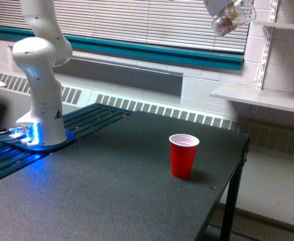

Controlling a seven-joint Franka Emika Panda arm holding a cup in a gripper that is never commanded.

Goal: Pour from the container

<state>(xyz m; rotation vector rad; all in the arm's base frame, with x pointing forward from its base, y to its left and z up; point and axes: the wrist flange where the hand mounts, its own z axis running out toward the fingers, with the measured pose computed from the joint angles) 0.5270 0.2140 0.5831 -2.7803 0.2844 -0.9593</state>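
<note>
While tilted, container [230, 21] shows pinkish pieces inside.

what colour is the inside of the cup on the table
White inside, red outside: the red cup, seen in the exterior view.

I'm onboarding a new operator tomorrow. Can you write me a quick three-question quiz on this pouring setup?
1. True or false: the clear container is resting on the table.
2. Which way does the red cup stand? A) upright, mouth up B) on its side C) upside down
3. Fill in: the clear container, tilted in the end effector, holds small ____ pieces.

Key:
1. False; it is held high in the air, near the top of the exterior view, above and toward that view's right of the red cup.
2. A
3. pinkish-tan
</note>
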